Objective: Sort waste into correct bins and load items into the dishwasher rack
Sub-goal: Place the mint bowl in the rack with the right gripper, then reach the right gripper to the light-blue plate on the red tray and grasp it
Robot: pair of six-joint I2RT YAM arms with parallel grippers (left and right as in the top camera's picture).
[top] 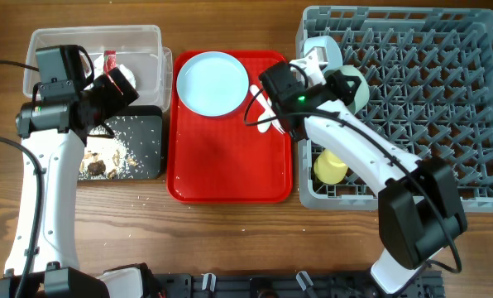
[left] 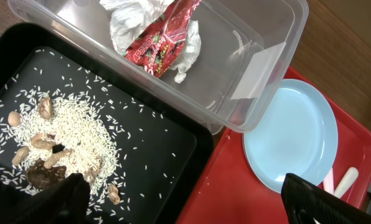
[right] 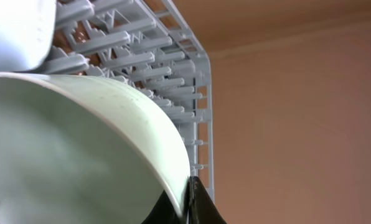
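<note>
The rack (top: pixel 445 83) lies under and beyond the right hand (top: pixel 339 83), which is closed on the rim of a bowl (top: pixel 356 87) held on edge over the far-left corner pegs. I'd judge the next move is a short lowering between pegs. The wrist view doesn't show which slot lies under the bowl. A second bowl (top: pixel 323 48) sits just past that hand, and the cup (top: pixel 331 168) is in the rack back toward the arm's elbow. The red tray (top: pixel 230 165) lies between the two hands. The left hand (left: pixel 192 199) hangs wide open and empty. The tub (left: pixel 260 74) is ahead of it and the black tray (left: pixel 173 134) is under its left finger. The plate (top: pixel 212 83) looks about equally near either hand. The cutlery (top: pixel 267 116) is half hidden under the right arm. Paper and wrapper (left: pixel 157 34) are in the tub, while scraps (left: pixel 45 158) and rice (left: pixel 79 134) are in the black tray.
</note>
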